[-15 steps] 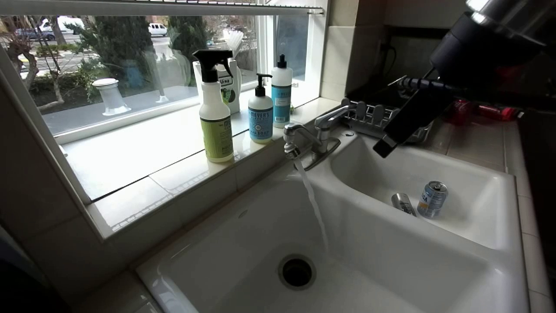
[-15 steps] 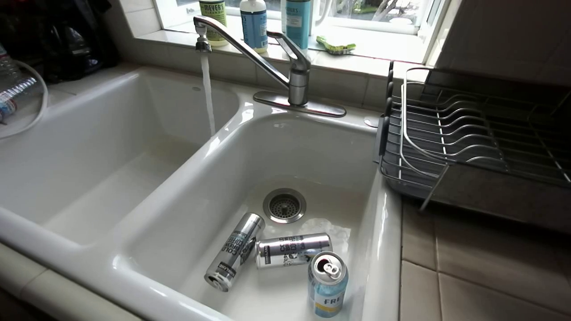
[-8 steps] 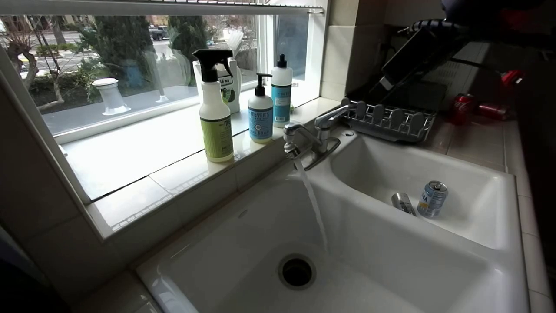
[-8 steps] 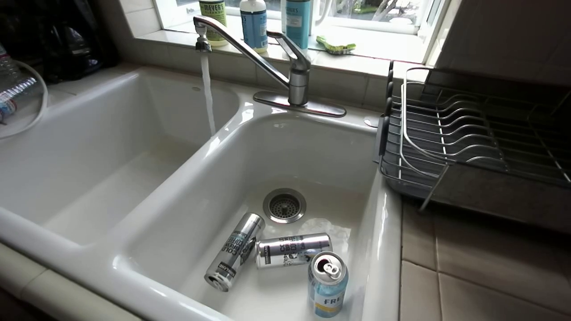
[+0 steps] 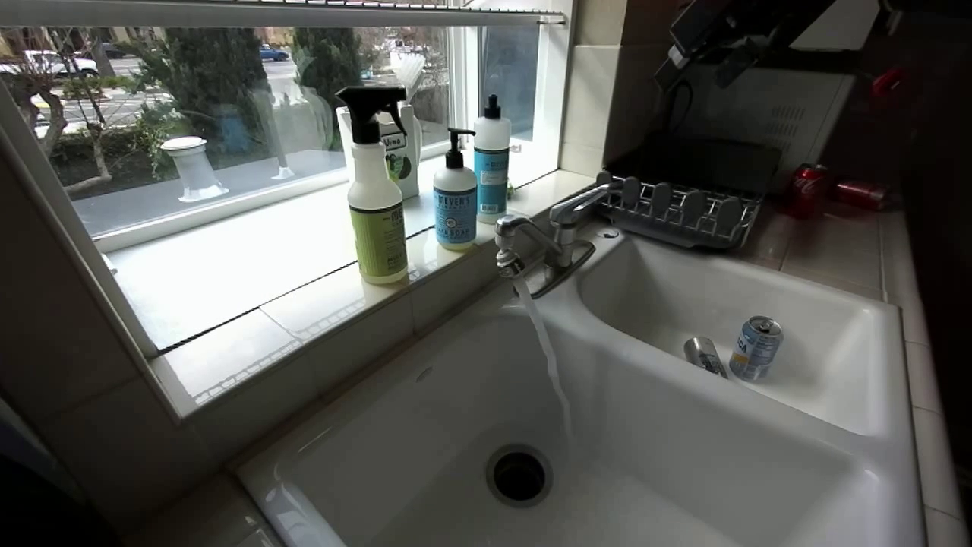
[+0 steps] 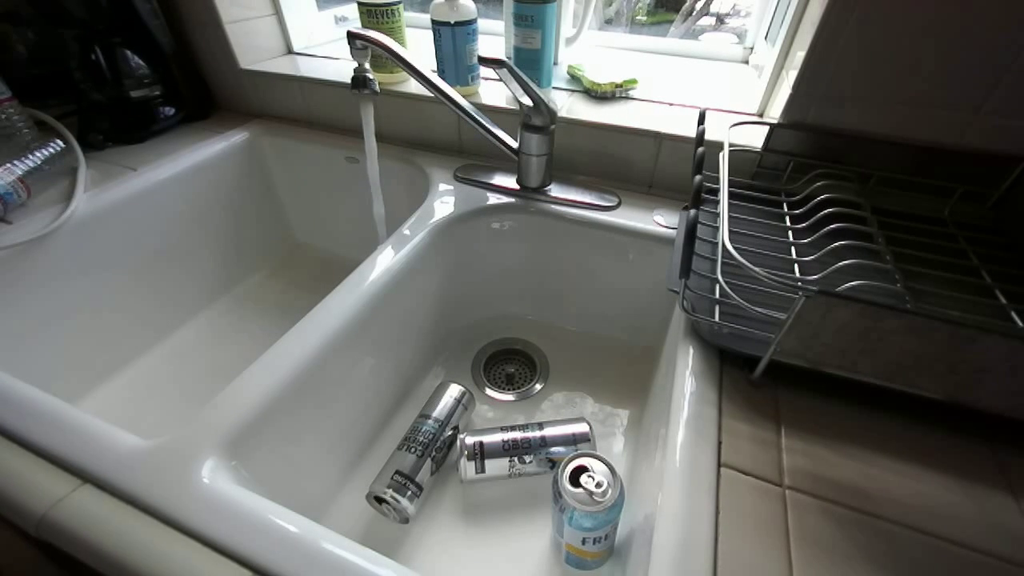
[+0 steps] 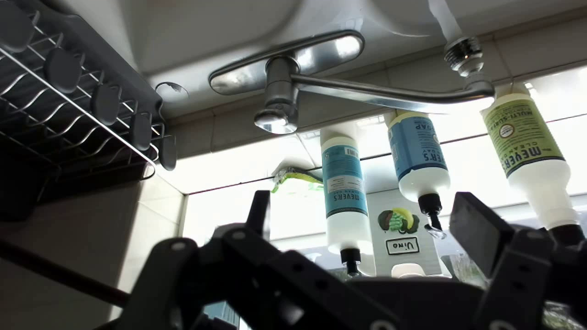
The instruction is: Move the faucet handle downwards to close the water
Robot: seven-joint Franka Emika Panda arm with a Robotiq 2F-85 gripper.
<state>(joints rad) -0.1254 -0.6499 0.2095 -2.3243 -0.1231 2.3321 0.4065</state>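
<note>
The faucet handle [image 6: 522, 86] is on top of the faucet body [image 6: 534, 156], to the right of the spout [image 6: 440, 90] in both exterior views, and the water [image 6: 371, 160] is running. The end effector [image 7: 362, 204] is well away from it, its fingers [image 7: 481, 233] wide apart and holding nothing. I suppose the handle is stiff, smooth metal, slippery when wet but not fragile, so pressing down its raised free end should be easier than pinching it.
</note>
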